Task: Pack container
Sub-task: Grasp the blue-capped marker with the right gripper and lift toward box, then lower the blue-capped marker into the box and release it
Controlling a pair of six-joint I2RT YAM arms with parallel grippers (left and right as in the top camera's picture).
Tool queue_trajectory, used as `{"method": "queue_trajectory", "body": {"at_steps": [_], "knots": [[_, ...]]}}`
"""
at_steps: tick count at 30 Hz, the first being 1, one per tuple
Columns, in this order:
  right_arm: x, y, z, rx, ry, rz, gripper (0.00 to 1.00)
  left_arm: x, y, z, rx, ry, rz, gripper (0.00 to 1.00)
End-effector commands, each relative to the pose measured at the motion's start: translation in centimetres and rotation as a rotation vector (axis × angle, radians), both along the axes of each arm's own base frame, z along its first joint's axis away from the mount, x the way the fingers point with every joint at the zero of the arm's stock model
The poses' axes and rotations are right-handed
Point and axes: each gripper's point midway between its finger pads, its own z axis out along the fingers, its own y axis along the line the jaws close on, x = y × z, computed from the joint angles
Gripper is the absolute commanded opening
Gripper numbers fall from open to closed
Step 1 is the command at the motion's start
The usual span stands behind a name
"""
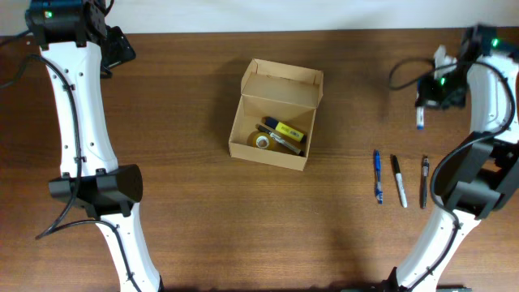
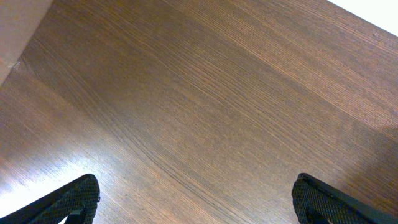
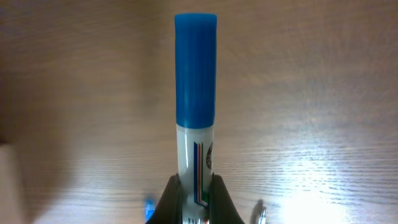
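Observation:
The container [image 1: 268, 154], a tan cardboard box with its flap lid [image 1: 284, 83] standing open, sits mid-table. Inside lie a yellow marker [image 1: 288, 130], a roll of tape [image 1: 262, 140] and a dark pen. At the far right my right gripper [image 3: 197, 183] is shut on a white marker with a blue cap [image 3: 196, 93]. In the overhead view that marker [image 1: 420, 120] hangs above the table, well to the right of the box. My left gripper [image 2: 196, 193] is wide open over bare wood at the far left [image 1: 117, 49], holding nothing.
Three pens lie side by side on the table at the right: a blue pen [image 1: 378, 175], a black-and-white marker [image 1: 400, 180] and a dark pen [image 1: 423, 182]. The table's far edge runs just behind both grippers.

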Motion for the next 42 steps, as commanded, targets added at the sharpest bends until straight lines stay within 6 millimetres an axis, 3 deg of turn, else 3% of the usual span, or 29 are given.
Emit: {"method": "queue_trajectory", "body": {"at_steps": [1,5,10,14,18,20,23,30,42], "knots": [[1.9,4.7,8.4,0.005,-0.169,0.087,0.04,0.0,0.4,0.3,0.015,-0.006,0.005,1.0],[1.9,11.0,15.2,-0.013,-0.295,0.221,0.04,0.0,0.4,0.3,0.015,-0.006,0.005,1.0],[0.3,21.6,21.4,-0.071,-0.497,0.605,0.04,0.0,0.4,0.3,0.015,-0.006,0.005,1.0],[-1.6,28.0,21.1,-0.157,-0.505,0.835,0.04,0.0,0.4,0.3,0.015,-0.006,0.004,1.0],[-3.6,33.5,17.8,-0.16,-0.436,1.082,0.04,0.0,0.4,0.3,0.015,-0.006,0.004,1.0],[-4.5,35.3,15.9,-0.16,-0.39,1.176,0.04,0.0,0.4,0.3,0.015,-0.006,0.004,1.0],[-5.4,36.7,13.0,-0.166,-0.315,1.28,0.04,0.0,0.4,0.3,0.015,-0.006,0.004,1.0],[-4.8,37.0,7.1,-0.218,-0.199,1.335,0.04,0.0,0.4,0.3,0.015,-0.006,0.004,1.0],[-4.2,35.6,-1.9,-0.263,-0.082,1.349,0.04,0.0,0.4,0.3,0.015,-0.006,0.005,1.0]]}}
